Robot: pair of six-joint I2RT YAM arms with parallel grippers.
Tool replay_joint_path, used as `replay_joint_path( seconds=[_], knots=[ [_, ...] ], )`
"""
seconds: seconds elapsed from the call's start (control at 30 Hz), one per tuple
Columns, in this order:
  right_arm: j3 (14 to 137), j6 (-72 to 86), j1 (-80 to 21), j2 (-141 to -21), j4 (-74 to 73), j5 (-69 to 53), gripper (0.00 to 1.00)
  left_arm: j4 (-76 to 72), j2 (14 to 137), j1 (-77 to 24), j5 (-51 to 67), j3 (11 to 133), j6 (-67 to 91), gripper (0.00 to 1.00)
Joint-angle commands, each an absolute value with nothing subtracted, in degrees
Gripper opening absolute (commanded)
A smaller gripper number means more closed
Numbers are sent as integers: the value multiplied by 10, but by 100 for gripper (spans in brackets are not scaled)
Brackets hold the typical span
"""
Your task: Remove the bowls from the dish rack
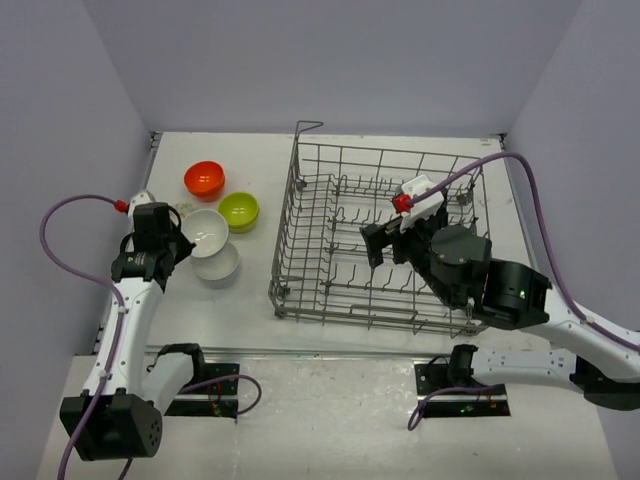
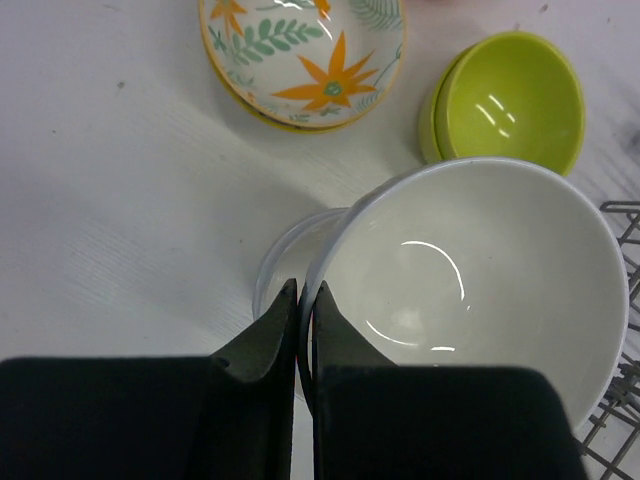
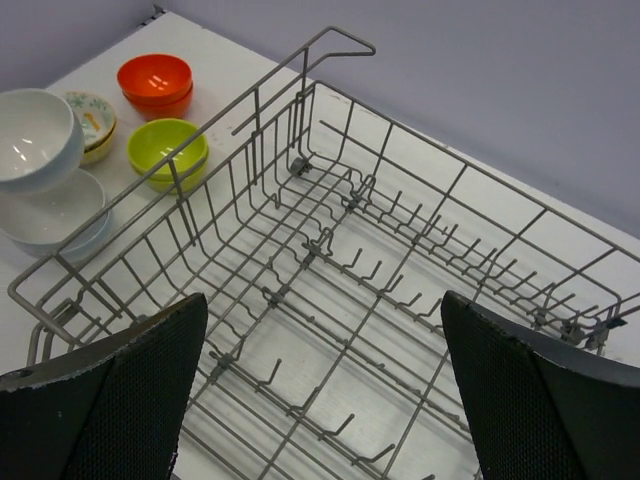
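My left gripper (image 1: 186,243) is shut on the rim of a glossy white bowl (image 1: 205,230), with one finger inside and one outside (image 2: 304,292). It holds this bowl (image 2: 470,290) over another white bowl (image 1: 222,264) on the table, also seen in the left wrist view (image 2: 285,250). Whether the two touch I cannot tell. An orange-red bowl (image 1: 204,178), a lime-green bowl (image 1: 239,210) and a cream patterned bowl (image 2: 300,60) stand beyond them. The grey wire dish rack (image 1: 290,200) holds no bowl. My right gripper (image 1: 385,248) is open and empty above the rack floor (image 3: 325,390).
The rack's taller corner post (image 1: 310,126) stands at its far left corner. The rack's left wall (image 2: 625,230) is close to the held bowl. Purple walls close in the table on the left, back and right. A cable loops off each arm.
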State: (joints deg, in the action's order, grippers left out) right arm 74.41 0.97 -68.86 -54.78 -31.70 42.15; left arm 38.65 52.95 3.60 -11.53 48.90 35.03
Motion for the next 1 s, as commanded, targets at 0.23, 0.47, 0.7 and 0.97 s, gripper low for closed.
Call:
replay_joint_path(
  seconds=[0.23,0.47,0.7,0.97],
  knots=[
    [713,49,-658,-554,-299,382,99,313,527,34,-92,455,363,0],
    [707,47,-644,-552,-299,361,99,343,549,6,-117,446,366,0],
    [700,46,-641,-546,-297,344,99,372,546,-32,-172,444,381,0],
    [697,42,-641,-545,-295,328,99,369,543,-34,-202,411,417,0]
  ],
)
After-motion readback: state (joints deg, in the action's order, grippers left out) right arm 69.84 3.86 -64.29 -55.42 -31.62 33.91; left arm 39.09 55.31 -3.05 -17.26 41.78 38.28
